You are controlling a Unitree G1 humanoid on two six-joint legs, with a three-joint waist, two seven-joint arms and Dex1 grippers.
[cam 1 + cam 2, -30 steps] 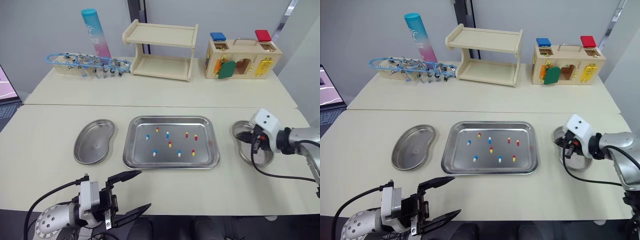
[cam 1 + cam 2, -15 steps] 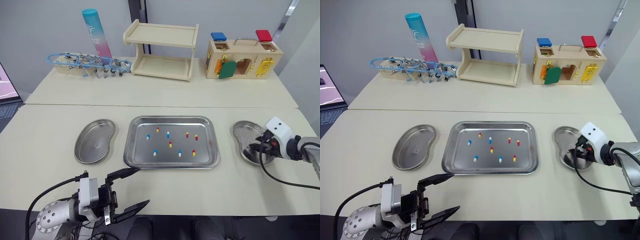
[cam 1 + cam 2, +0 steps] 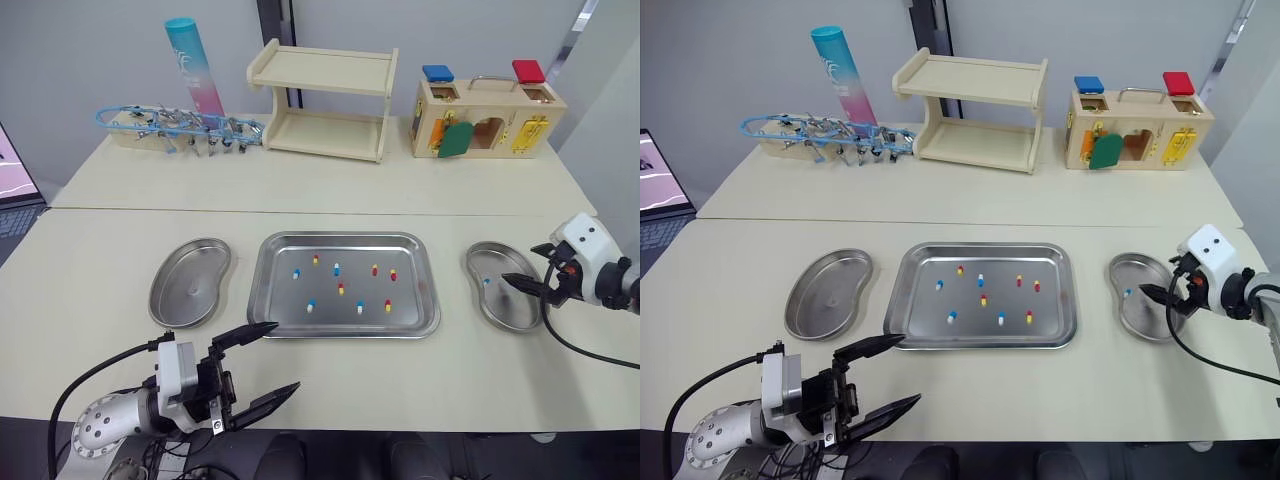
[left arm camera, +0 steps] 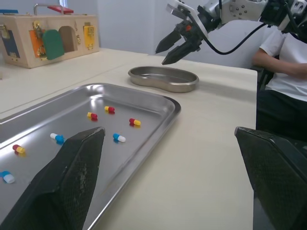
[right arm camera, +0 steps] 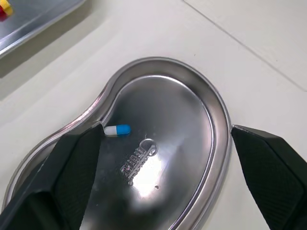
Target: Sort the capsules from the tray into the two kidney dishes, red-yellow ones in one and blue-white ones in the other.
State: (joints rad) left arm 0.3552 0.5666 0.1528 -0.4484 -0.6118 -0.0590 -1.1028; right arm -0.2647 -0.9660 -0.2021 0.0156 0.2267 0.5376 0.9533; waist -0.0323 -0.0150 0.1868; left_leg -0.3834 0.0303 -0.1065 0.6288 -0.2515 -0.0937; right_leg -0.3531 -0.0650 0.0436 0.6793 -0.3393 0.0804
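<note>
As right end effector (image 3: 515, 286) gapes, over dish (image 3: 497, 312)

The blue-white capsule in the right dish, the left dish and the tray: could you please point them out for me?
blue-white capsule (image 5: 117, 130), right wrist view, its middle, where white meets blue.
left dish (image 3: 186, 292), left eye view, bare floor of the dish.
tray (image 3: 343, 236), left eye view, far rim.

The left gripper (image 4: 168, 136) hangs with its fingers (image 4: 67, 182) spread wide across the rim of the tray (image 4: 173, 108), where red-yellow capsules (image 4: 109, 109) and blue-white capsules (image 4: 119, 138) lie scattered (seven can be counted). Beyond it the right gripper (image 4: 161, 56), jaws parted, hovers just above a kidney dish (image 4: 163, 87), with a seated person (image 4: 288, 43) behind.
</note>
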